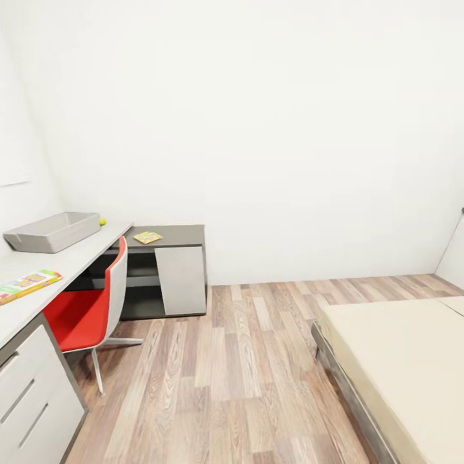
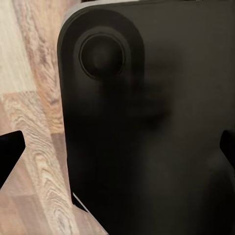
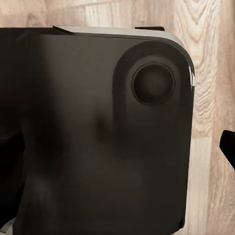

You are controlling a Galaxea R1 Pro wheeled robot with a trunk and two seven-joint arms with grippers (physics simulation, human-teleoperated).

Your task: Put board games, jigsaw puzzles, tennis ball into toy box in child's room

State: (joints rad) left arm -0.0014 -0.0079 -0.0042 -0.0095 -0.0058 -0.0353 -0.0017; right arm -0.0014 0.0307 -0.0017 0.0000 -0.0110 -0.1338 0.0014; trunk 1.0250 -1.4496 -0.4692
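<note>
Resting on the counter (image 1: 77, 254), the toy box (image 1: 53, 232) is seen beside the tennis ball (image 1: 102, 222); a board game (image 1: 27, 285) lies nearer. Both grippers' fingertips (image 2: 11, 147) (image 3: 228, 145) are held apart, empty.

I see light-grey shallow toy box (image 1: 53, 231) on long grey desk (image 1: 71, 261) | yellow-green ball (image 1: 102, 222) just beside it | colourful flat board (image 1: 28, 284) near edge | red swivel chair (image 1: 90, 310) tucked under | beige bed (image 1: 406, 367) right
</note>
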